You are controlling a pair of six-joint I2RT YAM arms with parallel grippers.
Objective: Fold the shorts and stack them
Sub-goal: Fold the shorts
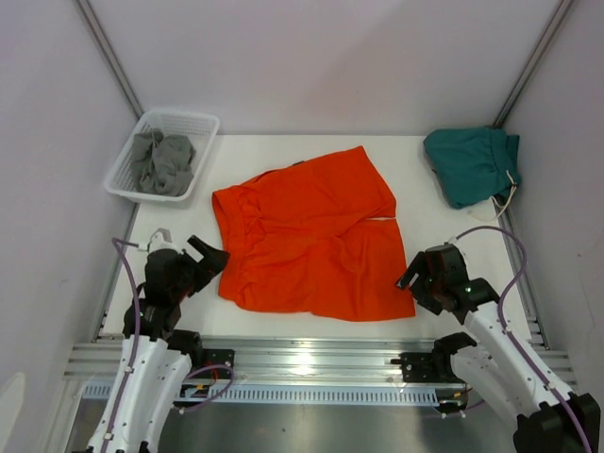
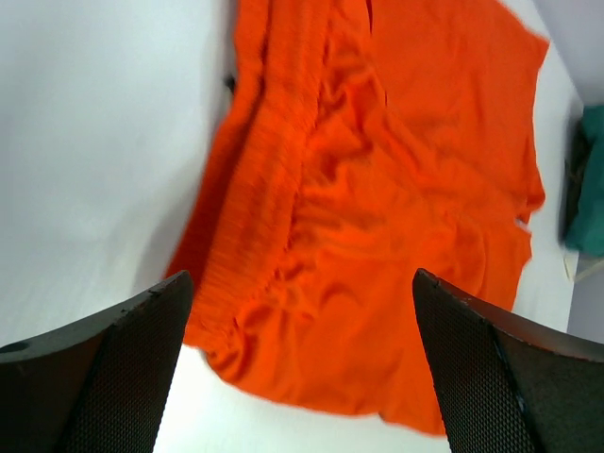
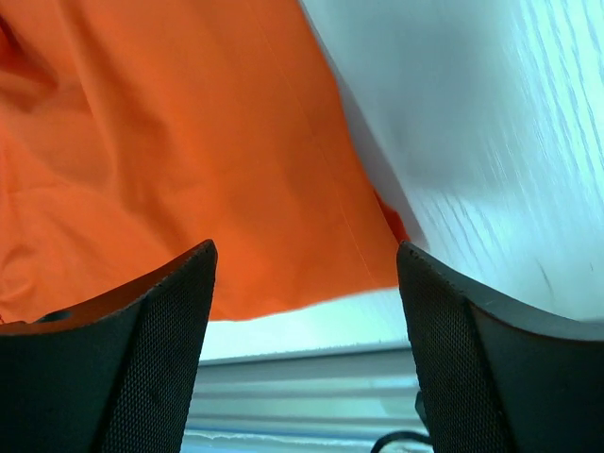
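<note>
1. Sitting at the far left corner of the white table [image 1: 408, 175], a white basket [image 1: 184, 115] holds crumpled grey cloth [image 1: 162, 162].
2. The left gripper [image 1: 209, 256] hangs just beside the near left corner of the orange shorts, jaws spread wide and empty. In the left wrist view its black fingers [image 2: 113, 368] frame the gathered waistband without touching it.
3. The orange shorts [image 1: 307, 236] lie spread flat in the middle of the table, lightly wrinkled. The waistband is at the left and the two legs point right, with the split between them on the right edge.
4. The right gripper [image 1: 411, 288] sits at the near right corner of the orange shorts. Its jaws are parted and nothing is clamped between them. The right wrist view shows the hem corner lying on the table between the fingers [image 3: 123, 359].
5. The teal shorts [image 1: 469, 162] rest bunched at the far right corner, well apart from the orange pair. A white drawstring [image 1: 507, 196] trails from their near edge.
</note>
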